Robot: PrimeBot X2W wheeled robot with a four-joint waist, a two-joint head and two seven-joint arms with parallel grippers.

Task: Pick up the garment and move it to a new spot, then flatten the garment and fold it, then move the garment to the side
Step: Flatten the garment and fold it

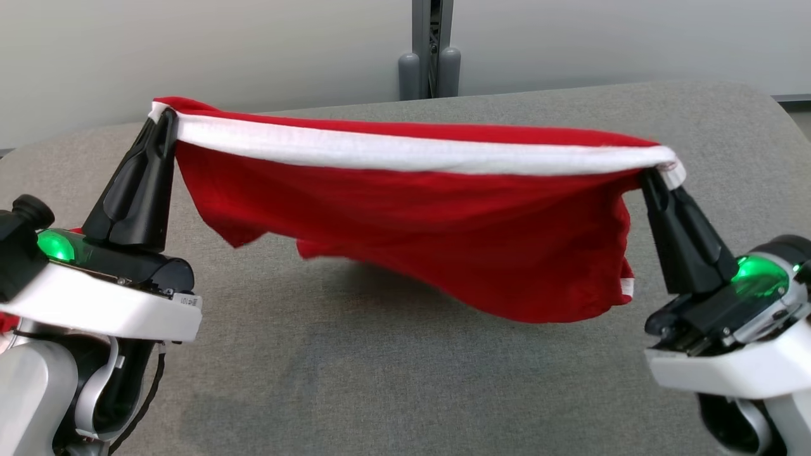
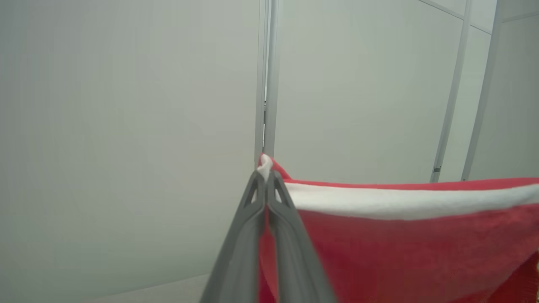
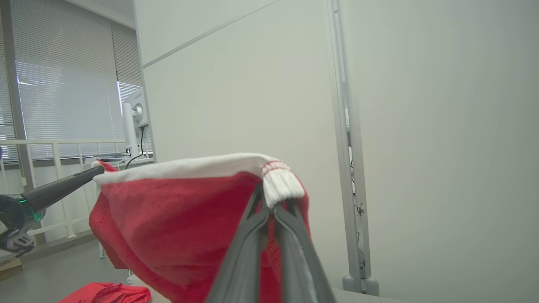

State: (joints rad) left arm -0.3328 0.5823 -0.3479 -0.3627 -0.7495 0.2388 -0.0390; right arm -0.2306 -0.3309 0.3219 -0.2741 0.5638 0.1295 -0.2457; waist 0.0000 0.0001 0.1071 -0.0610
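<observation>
You've got the red fabric garment with the white ribbed band [image 1: 405,215] up in the air, strung between both arms above the grey cloth-covered table [image 1: 380,380]. Your left gripper [image 1: 166,120] is clamped tight on the left end of the white band. Your right gripper [image 1: 651,176] is pinched closed on the right end, where the ribbing bunches over the fingertips. The band runs almost taut from one to the other. The red body hangs below in loose folds, its lowest edge near the table top but, judging by the shadow beneath it, not resting there.

I'd call this the carry of the first step: the garment is lifted but not yet set down at its new spot, and flattening and folding lie ahead.

The next move calls for bringing both hands down together at this same spread, so the band lands straight. Let the hanging hem touch first, then draw the band away from it so the body lays out flat. Watch the right side: the cloth is gathered there and will likely land creased. Let go only once the band is on the table.
</observation>
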